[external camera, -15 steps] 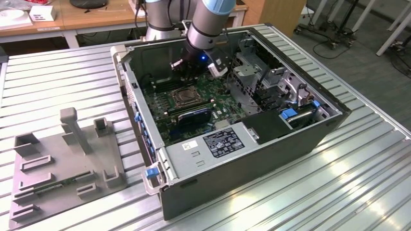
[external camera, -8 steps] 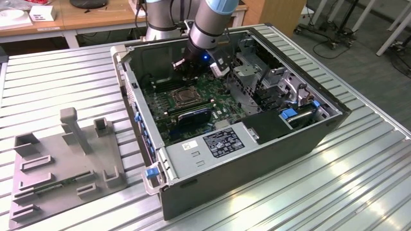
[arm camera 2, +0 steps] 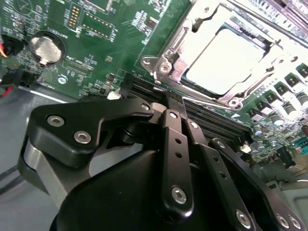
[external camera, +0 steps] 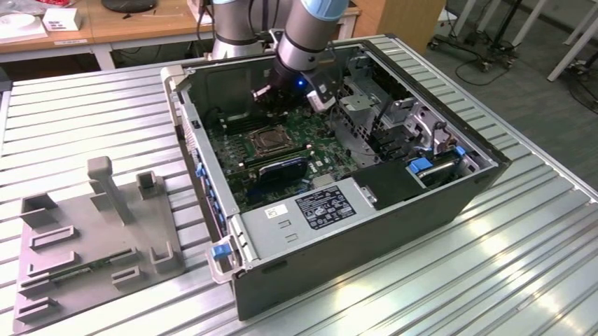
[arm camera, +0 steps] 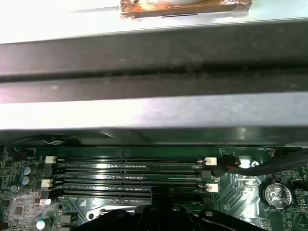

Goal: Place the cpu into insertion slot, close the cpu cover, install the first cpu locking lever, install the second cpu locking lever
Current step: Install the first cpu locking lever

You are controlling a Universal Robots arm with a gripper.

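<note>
Inside the open case, my gripper (arm camera 2: 181,111) hangs clenched on nothing over the memory slots (arm camera: 126,179), just beside the insertion slot (external camera: 251,141). The cpu (arm camera 2: 226,57) sits there under the lowered cpu cover (arm camera 2: 192,86). I judge the lever step is in hand, and it calls for a fine, steady push.

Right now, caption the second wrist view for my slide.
Shut gripper by the memory slots; cpu seated, cover framing it.

On your ribbed metal surface (external camera: 523,273): one open computer case (external camera: 393,224); one grey fixture tray (external camera: 94,241) beside it, exterior view's left; memory slots (arm camera: 125,173); one coin battery (arm camera 2: 46,46).
</note>
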